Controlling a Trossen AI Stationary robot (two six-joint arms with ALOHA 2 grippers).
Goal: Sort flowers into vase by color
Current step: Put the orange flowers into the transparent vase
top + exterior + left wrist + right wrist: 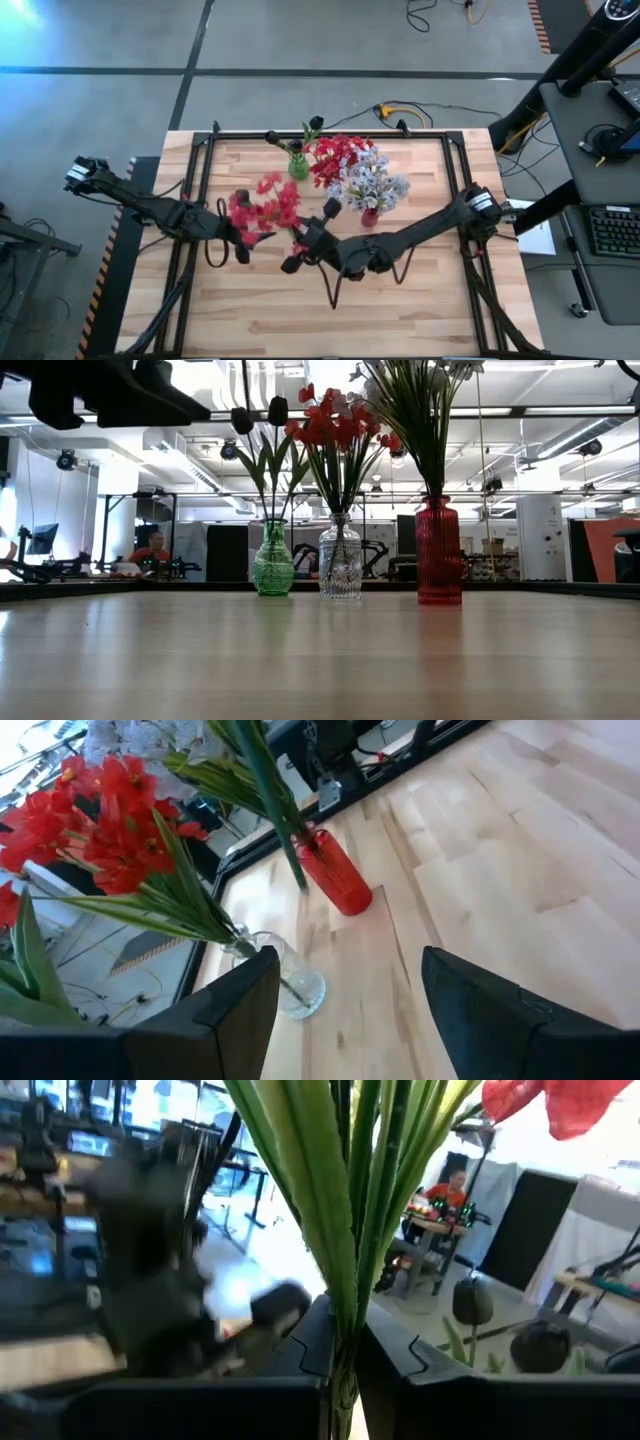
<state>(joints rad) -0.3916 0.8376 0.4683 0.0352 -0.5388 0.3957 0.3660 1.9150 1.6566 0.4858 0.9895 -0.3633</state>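
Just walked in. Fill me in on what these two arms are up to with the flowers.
The right gripper is shut on a red spray, holding it by the stems above the table. The left gripper hangs open and empty next to it. Three vases stand in a row at the far side: the green vase holds dark buds, the clear vase red flowers, the red vase pale blossoms.
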